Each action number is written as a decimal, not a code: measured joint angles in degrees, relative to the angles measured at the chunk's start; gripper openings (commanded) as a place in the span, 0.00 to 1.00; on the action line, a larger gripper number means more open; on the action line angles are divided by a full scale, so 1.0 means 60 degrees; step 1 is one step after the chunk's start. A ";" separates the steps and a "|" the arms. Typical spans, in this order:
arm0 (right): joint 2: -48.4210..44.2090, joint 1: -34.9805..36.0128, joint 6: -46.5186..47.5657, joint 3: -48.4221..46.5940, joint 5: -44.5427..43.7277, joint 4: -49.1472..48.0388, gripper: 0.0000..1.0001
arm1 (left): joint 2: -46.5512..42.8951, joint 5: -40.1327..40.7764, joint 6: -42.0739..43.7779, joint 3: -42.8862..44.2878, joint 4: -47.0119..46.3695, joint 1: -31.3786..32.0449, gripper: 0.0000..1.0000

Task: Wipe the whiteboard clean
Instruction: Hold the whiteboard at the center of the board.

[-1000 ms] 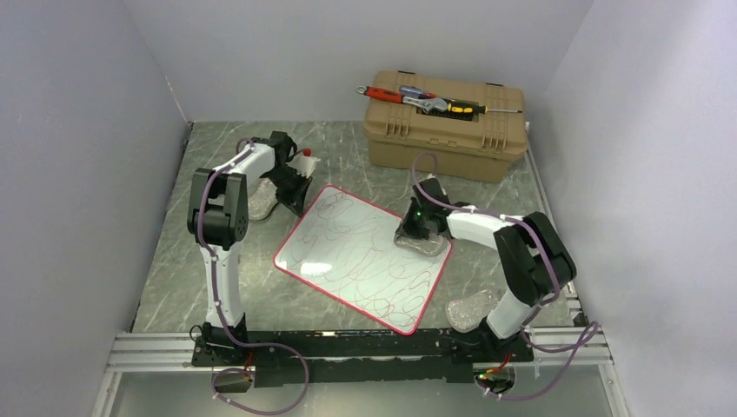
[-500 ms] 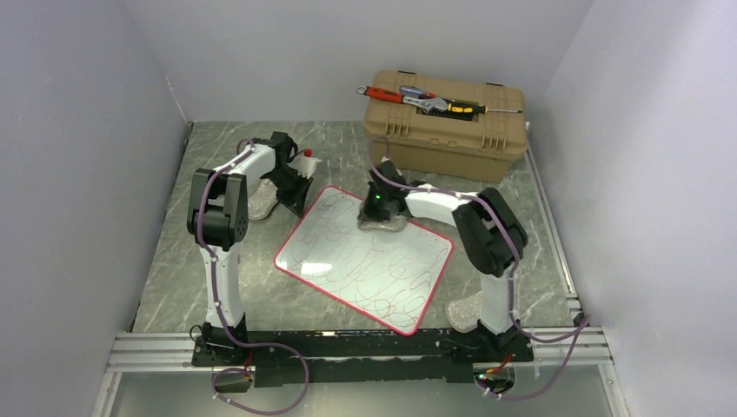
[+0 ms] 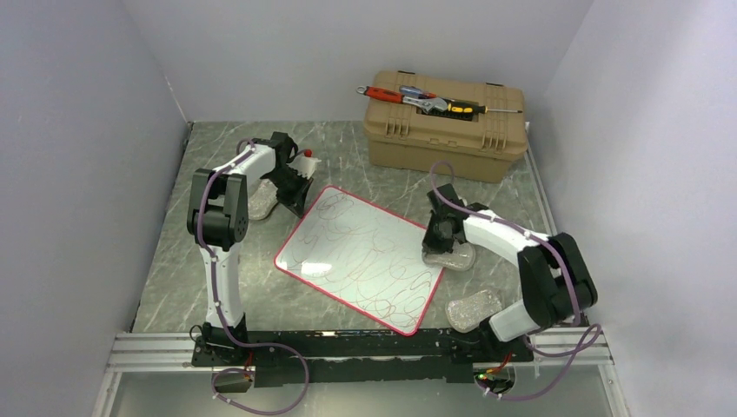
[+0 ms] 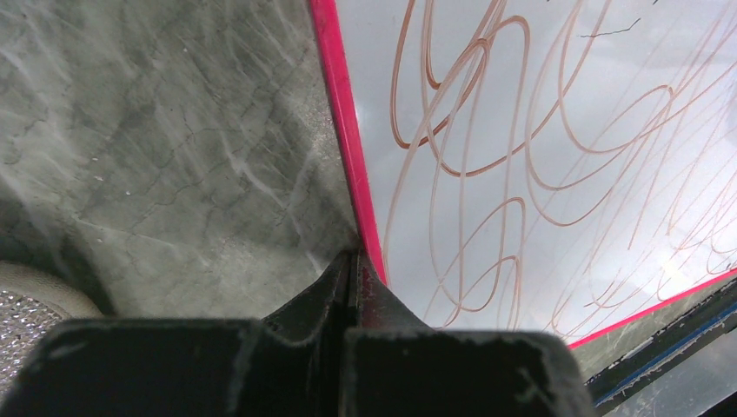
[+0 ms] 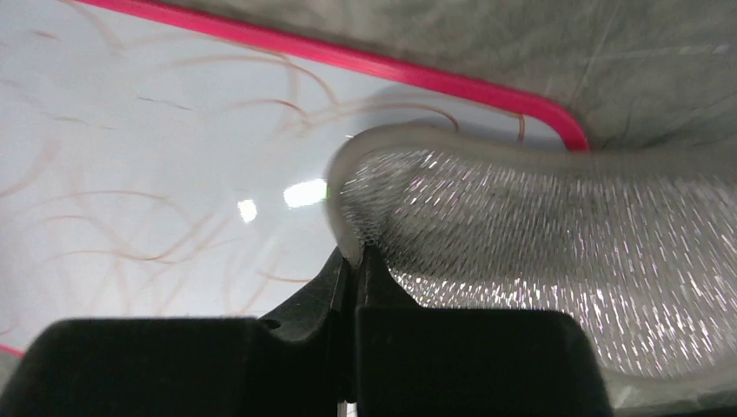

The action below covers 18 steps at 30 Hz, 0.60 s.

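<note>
Whiteboard (image 3: 348,252), scribbled, tan toolbox (image 3: 443,143) beyond its far edge: your right gripper (image 5: 352,261) pinches a mesh pad (image 5: 539,234) at its right corner, long axis stretching rightward from there; your left gripper (image 4: 352,261), pressed together, touches its far-left rim.

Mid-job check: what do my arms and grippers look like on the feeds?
The left arm and right arm are alike: white rounded links, bulky black joint housings, a purple cable looping along each. The left gripper and right gripper are matte black, with blocky bodies narrowing to a pair of thin wedge tips.
</note>
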<state>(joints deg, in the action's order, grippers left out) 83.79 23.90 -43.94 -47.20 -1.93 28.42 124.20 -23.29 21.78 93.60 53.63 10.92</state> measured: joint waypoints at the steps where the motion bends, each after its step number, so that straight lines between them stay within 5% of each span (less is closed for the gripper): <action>1: 0.0197 -0.0018 -0.0011 0.0175 0.0069 -0.0022 0.00 | 0.0000 0.0000 0.0000 0.0000 0.0000 0.0000 0.04; 6: 0.1410 0.0007 -0.0306 -0.0233 0.0984 -0.0951 0.00 | -0.0066 -0.0004 0.0004 -0.0109 -0.0095 0.0000 0.04; 14: 0.4524 0.1253 -0.0860 -0.3264 0.2397 -0.3053 0.00 | -0.0066 -0.0007 -0.0004 -0.0127 -0.0113 0.0007 0.04; 18: 0.4328 0.1257 -0.0962 -0.2492 0.2710 -0.4295 0.00 | -0.0106 -0.0011 -0.0004 -0.0200 -0.0178 0.0007 0.04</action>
<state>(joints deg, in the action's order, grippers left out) 109.75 31.44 -49.71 -62.15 14.33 2.66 123.57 -23.35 21.76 92.40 52.56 10.96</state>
